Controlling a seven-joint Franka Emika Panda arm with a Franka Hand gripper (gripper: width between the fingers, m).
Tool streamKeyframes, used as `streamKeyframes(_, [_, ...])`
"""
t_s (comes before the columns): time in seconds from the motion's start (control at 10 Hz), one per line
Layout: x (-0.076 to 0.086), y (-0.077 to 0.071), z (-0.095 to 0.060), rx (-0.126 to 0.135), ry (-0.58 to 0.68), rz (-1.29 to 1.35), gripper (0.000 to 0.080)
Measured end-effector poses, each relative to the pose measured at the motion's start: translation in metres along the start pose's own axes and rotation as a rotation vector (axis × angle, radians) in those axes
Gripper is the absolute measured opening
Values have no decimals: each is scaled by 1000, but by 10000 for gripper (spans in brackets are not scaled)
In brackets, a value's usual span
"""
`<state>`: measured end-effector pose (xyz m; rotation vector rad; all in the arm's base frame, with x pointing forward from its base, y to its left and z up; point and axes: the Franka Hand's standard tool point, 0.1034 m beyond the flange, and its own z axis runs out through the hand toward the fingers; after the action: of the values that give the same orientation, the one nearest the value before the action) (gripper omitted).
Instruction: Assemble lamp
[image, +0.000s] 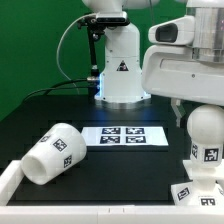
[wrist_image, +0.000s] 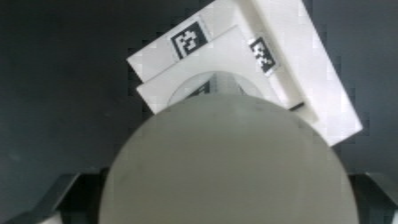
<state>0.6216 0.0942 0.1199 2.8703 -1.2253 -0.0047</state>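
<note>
The round-headed white bulb (image: 206, 135) stands upright over the angular white base (image: 196, 190) at the exterior view's right front. I cannot tell whether its foot touches the base. My gripper (image: 196, 112) comes down on the bulb from above and is shut on it. In the wrist view the bulb (wrist_image: 222, 150) fills the space between my dark fingers (wrist_image: 68, 198), and the gripper (wrist_image: 217, 205) holds it over the tagged base (wrist_image: 240, 60). The large cup-shaped shade (image: 54, 153) lies on its side at the exterior view's left front, apart from the rest.
The marker board (image: 122, 135) lies flat in the middle of the black table. The white robot pedestal (image: 122, 70) stands behind it. A raised white rim (image: 12, 180) bounds the table at the front left.
</note>
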Motion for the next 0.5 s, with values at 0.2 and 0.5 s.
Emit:
streamKeyframes(0.2, [1, -1, 1, 93, -43, 337, 576])
streamKeyframes(0.5, [-2, 1, 2, 156, -72, 612, 576])
